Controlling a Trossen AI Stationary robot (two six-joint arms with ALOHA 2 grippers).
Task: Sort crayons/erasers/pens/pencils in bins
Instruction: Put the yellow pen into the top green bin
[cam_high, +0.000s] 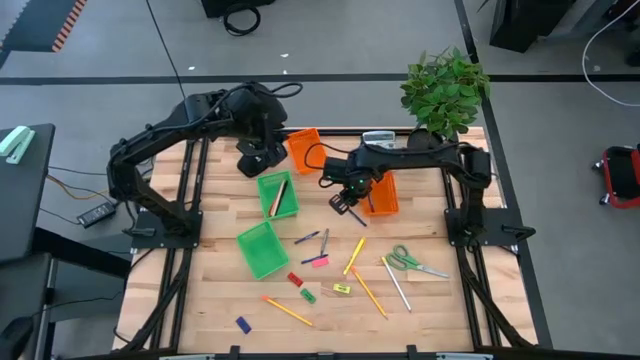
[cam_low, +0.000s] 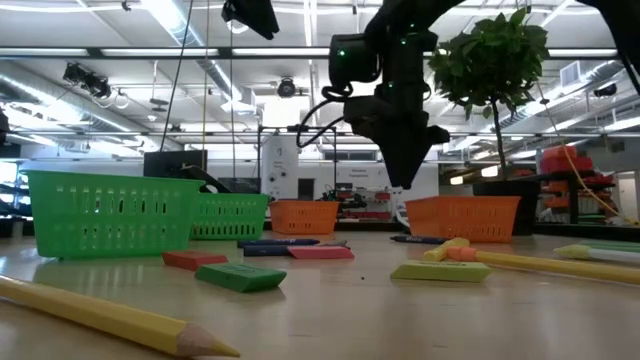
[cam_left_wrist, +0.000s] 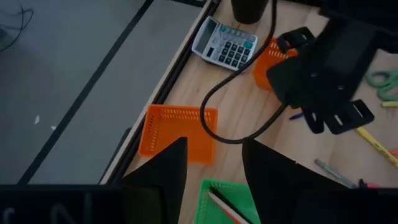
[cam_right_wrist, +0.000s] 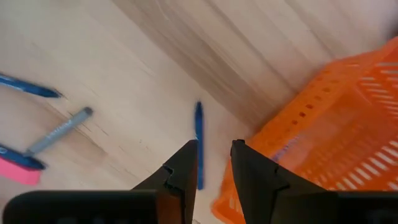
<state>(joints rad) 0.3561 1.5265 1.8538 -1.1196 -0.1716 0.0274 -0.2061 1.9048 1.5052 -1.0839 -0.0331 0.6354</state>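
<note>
My right gripper (cam_high: 346, 204) hangs fingers down, a little open and empty, just left of the right orange bin (cam_high: 381, 195). A dark blue pen (cam_right_wrist: 199, 130) lies flat on the table below its fingers, beside that bin's wall (cam_right_wrist: 323, 130). My left gripper (cam_high: 262, 156) is open and empty at the far left, above the gap between the far orange bin (cam_high: 303, 147) and a green bin (cam_high: 277, 195) that holds a pencil. More pens (cam_high: 312, 240), erasers (cam_high: 308, 295) and yellow pencils (cam_high: 368, 291) lie scattered on the near half of the table.
A second green bin (cam_high: 262, 249) stands left of the middle. Green-handled scissors (cam_high: 412, 263) lie at the right. A grey calculator (cam_high: 378, 137) and a potted plant (cam_high: 445, 88) stand at the far edge. A blue eraser (cam_high: 242, 324) lies near the front left.
</note>
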